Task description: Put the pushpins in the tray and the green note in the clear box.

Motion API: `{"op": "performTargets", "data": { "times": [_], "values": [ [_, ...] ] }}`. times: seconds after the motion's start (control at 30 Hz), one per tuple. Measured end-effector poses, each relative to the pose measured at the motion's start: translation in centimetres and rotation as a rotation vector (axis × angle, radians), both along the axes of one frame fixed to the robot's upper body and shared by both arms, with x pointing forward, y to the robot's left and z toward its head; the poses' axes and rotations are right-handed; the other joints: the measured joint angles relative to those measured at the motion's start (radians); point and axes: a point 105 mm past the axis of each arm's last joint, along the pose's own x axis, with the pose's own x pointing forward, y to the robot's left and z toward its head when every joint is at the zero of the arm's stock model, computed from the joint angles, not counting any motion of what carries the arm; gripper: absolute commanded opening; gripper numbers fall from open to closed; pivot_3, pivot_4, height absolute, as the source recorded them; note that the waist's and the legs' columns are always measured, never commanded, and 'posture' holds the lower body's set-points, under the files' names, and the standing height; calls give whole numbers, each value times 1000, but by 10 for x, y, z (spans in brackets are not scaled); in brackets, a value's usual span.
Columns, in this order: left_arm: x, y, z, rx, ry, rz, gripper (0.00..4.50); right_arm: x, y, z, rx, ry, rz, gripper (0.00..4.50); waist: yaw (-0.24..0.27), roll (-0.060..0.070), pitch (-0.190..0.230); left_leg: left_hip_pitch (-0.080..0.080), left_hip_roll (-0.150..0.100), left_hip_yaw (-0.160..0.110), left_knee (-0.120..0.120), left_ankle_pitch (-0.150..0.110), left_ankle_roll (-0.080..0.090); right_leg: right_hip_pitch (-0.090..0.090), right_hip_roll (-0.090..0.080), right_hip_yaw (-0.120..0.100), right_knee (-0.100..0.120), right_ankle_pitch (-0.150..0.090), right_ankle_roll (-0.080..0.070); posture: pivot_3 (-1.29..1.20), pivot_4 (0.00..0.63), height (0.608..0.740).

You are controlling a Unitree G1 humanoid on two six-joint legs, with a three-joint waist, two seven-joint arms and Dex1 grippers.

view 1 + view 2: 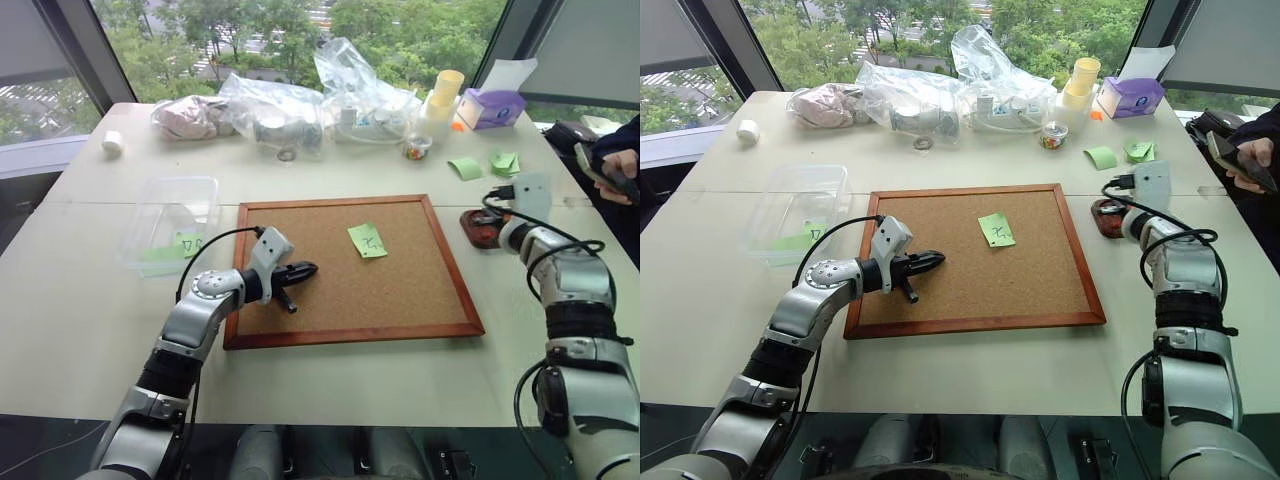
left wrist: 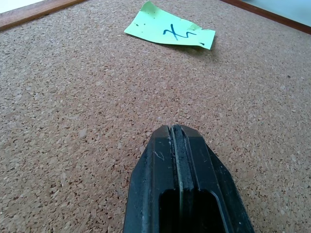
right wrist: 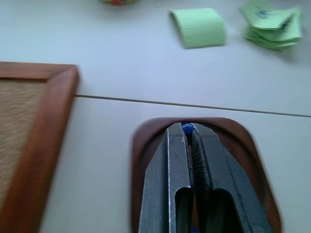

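left jaws: the left gripper [image 2: 181, 133] has its jaws pressed together with nothing between them, hovering low over the cork board [image 1: 400, 300] near its left side, tips aimed toward the note

right jaws: the right gripper [image 3: 187, 130] is pinched tight on a blue pushpin [image 3: 186, 128], just a speck of blue showing at the tips, sitting right over the tray [image 3: 146, 160]

tray: small glossy reddish-brown dish on the table [image 1: 80, 330], just off the board's right edge, mostly covered by the right hand in the head views

green note: light green slip with a dark scribble [image 1: 367, 240], lying flat on the cork in the upper right part of the board, clear of both grippers

clear box: see-through container [image 1: 205, 195] on the table just left of the board, with a green scribbled slip [image 1: 188, 244] already lying in it

other paper: 1 curled plain green piece [image 3: 199, 27] and a little stack of green slips [image 3: 273, 24] further back on the table beyond the tray

back of table: clear plastic bags [image 1: 300, 105] piled along the far edge, a stack of yellowish cups [image 1: 443, 95], a purple tissue box [image 1: 490, 107], a white tape roll [image 1: 113, 142]

room: big windows behind the table with trees outside; a person's hand holding a phone [image 1: 605, 175] at the right edge
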Motion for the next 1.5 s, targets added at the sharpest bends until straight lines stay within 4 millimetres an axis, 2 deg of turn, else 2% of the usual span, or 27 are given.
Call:
{"op": "performTargets", "data": {
  "times": [0.13, 0.5, 0.6, 0.8, 1.13, 1.23, 1.37, 1.5],
  "values": [
    [0, 0, 0, 0, -1, 0, 0, -1, -7, -15, 28, 36, -26, 66, 0, 0, 0, 0, 0, 0, 0, 0, 0, 0, 0, 0, 0, 0, 0, 0, 150, 740],
    [-1, 1, 0, 2, -2, 3, 0, -1, -6, -14, 39, 30, -13, 66, -1, 0, 0, 0, 0, 0, 0, 0, -1, 0, 0, 0, 0, 0, 0, 0, 150, 740],
    [-1, 1, 0, 2, -2, 3, 0, -3, -3, -12, 45, 24, 9, 986, -1, 0, 0, 0, 0, 0, 0, 0, -1, 0, 0, 0, 0, 0, 0, 0, 150, 740],
    [-1, 1, 0, 2, -2, 3, 0, -5, 0, -8, 39, 20, 16, 4067, -1, 0, 0, 0, 0, 0, 0, 0, -1, 0, 0, 0, 0, 0, 0, 0, 150, 740],
    [-1, 0, 0, -1, -1, 4, 0, -7, 12, 9, 39, -16, 63, 4067, 0, 0, 0, 0, 1, 0, 0, 0, -1, 0, 0, 0, 0, 0, 0, 0, 150, 740],
    [-1, 1, 0, 0, -1, 7, 0, -6, 34, 19, 45, -40, 150, 4067, 0, 1, 0, 0, 1, 0, 0, 0, -1, 0, 0, 0, 0, 0, 0, 0, 150, 740],
    [-1, -1, 0, -5, -1, 6, 0, -11, 93, 23, 66, -37, 386, 4067, 2, 1, 0, 0, 1, -1, 0, 0, -1, 0, 0, 0, 0, 0, 0, 0, 150, 740],
    [-1, -2, 0, -9, -1, 4, 0, -23, 130, 19, 100, -5, 549, 4067, 4, 1, 0, -1, 0, -1, 0, 0, 0, 0, 0, 0, 0, 0, 0, 0, 150, 740]
  ]
}}
